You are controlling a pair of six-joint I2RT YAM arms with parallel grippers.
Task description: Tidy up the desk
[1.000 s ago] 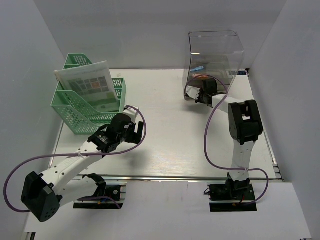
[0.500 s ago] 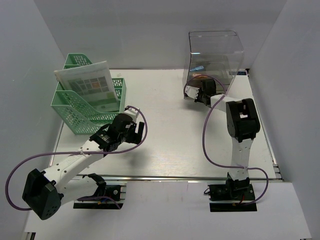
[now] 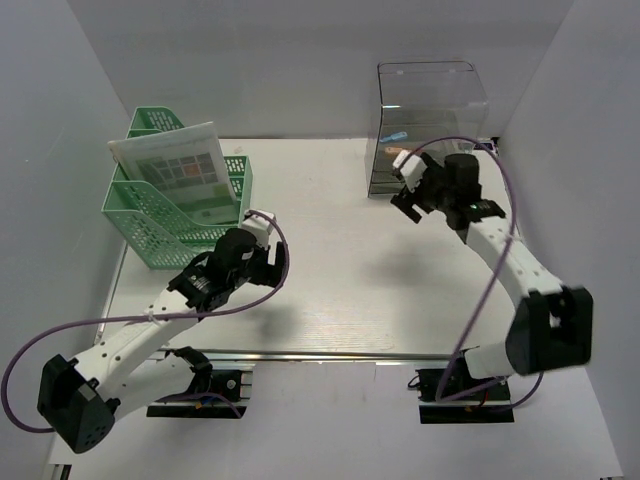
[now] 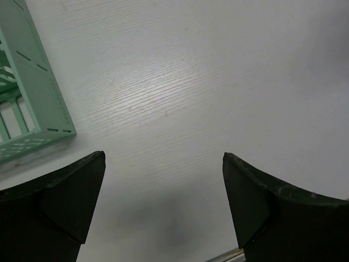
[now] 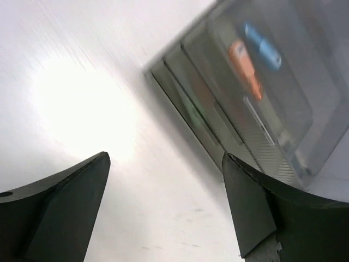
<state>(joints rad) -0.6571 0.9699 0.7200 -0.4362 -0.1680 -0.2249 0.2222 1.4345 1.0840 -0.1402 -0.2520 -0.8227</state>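
Observation:
The desk (image 3: 340,280) is a white tabletop between pale grey walls. My left gripper (image 3: 272,262) hovers over its left-centre, just right of a green mesh basket (image 3: 180,220). In the left wrist view this gripper (image 4: 163,158) is open, with only bare desk (image 4: 174,98) between the fingers. My right gripper (image 3: 408,192) hangs in front of a clear plastic drawer box (image 3: 425,120) at the back right. In the right wrist view it (image 5: 166,158) is open and empty, and the box (image 5: 245,93) lies just beyond the fingertips.
The green basket (image 4: 32,103) holds an upright printed booklet (image 3: 180,170). Inside the clear box lie an orange item (image 5: 242,60) and a blue item (image 5: 262,43). A silver rail (image 3: 380,357) runs along the desk's front edge.
The right gripper has drawn back out of the clear box's front and opened, and its arm's elbow has swung out to the right. The left arm has shifted slightly.

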